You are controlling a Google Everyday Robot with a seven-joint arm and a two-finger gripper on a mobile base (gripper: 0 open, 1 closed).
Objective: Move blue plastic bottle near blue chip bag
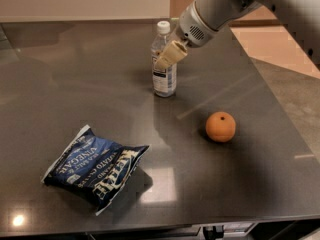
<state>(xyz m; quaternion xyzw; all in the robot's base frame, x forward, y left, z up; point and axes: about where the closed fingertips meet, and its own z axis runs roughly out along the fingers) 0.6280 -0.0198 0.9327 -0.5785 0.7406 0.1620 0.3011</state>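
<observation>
camera view: gripper [168,58] sits against upper part of blue plastic bottle [164,80]; can't tell if it's open or gripping. bottle upright, mid-back of dark table [75,74], well apart from blue chip bag [95,168] lying at front left. orange [220,126] to the right, btwn front and back.

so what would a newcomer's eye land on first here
Probably the robot arm at upper right, with its pincer against the upright blue plastic bottle toward the far side of the dark table. After that, the crumpled blue chip bag lying at front left, and the bright orange sitting alone on the right.
</observation>
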